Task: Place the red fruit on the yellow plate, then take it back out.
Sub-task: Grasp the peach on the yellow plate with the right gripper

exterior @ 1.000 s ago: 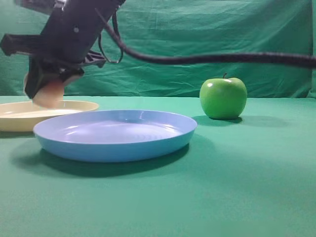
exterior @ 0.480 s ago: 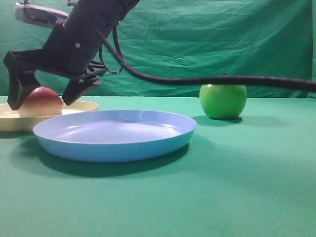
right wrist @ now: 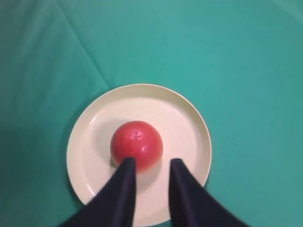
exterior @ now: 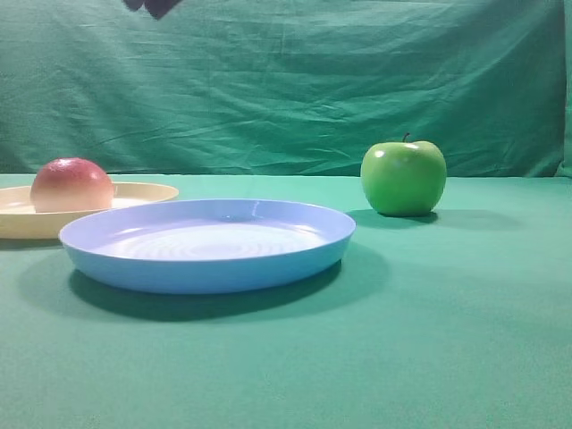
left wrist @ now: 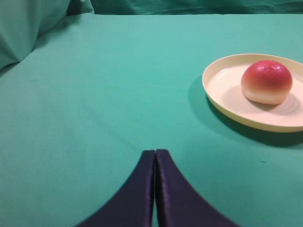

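Observation:
The red fruit [exterior: 71, 185] lies free on the yellow plate [exterior: 143, 190] at the left edge of the high view. The right wrist view looks straight down on the fruit [right wrist: 137, 145], which sits a little left of the middle of the plate [right wrist: 189, 127]. My right gripper [right wrist: 152, 161] hangs well above it, its two fingers apart and holding nothing. Only a dark bit of that arm [exterior: 152, 4] shows at the top of the high view. My left gripper [left wrist: 155, 151] is shut and empty over bare cloth, with the fruit [left wrist: 266, 81] and plate [left wrist: 222, 80] ahead to its right.
A light blue plate [exterior: 206, 259] stands in front of the yellow one, near the middle of the green cloth. A shiny green apple [exterior: 404, 177] sits at the back right. A green backdrop [exterior: 357, 80] hangs behind the table.
My right gripper let go of the red fruit on the yellow plate and rose almost out of the high view. The fruit stays on the plate.

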You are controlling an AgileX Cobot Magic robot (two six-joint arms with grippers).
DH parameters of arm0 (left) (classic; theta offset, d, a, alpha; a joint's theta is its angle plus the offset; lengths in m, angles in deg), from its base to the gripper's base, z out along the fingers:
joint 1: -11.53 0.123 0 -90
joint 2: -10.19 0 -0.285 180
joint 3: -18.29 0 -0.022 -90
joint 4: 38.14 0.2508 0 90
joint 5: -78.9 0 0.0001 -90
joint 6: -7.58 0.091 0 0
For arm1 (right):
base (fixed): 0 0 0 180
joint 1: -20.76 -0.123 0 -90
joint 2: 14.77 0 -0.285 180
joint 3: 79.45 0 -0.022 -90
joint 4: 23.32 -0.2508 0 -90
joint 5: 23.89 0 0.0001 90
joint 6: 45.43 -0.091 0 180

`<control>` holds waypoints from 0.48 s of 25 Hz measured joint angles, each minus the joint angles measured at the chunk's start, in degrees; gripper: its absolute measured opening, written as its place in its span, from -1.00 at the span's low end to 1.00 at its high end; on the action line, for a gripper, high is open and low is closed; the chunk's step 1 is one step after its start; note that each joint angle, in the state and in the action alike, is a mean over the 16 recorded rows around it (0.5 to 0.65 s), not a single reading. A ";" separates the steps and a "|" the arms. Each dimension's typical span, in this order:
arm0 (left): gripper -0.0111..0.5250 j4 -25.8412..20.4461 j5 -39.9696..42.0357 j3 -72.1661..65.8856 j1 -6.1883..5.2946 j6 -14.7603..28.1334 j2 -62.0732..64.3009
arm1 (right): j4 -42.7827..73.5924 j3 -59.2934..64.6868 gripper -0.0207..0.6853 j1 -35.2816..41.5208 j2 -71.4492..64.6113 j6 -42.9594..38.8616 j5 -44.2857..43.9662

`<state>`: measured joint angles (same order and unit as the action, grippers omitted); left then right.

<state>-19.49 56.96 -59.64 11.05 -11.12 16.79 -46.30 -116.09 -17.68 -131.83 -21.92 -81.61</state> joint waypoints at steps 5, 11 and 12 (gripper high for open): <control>-0.96 0.00 0.00 0.00 0.00 0.00 0.00 | 0.15 7.35 -0.94 0.12 9.51 -2.13 0.97; -0.96 0.00 0.00 0.00 0.00 0.00 0.00 | 1.40 22.33 -0.94 0.46 24.17 -7.12 6.68; -0.96 0.00 0.00 0.00 0.00 0.00 0.00 | 1.77 25.08 -0.94 0.65 26.65 -8.19 7.77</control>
<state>-19.49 56.96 -59.64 11.05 -11.12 16.79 -44.53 -91.01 -17.03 -105.18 -30.11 -73.84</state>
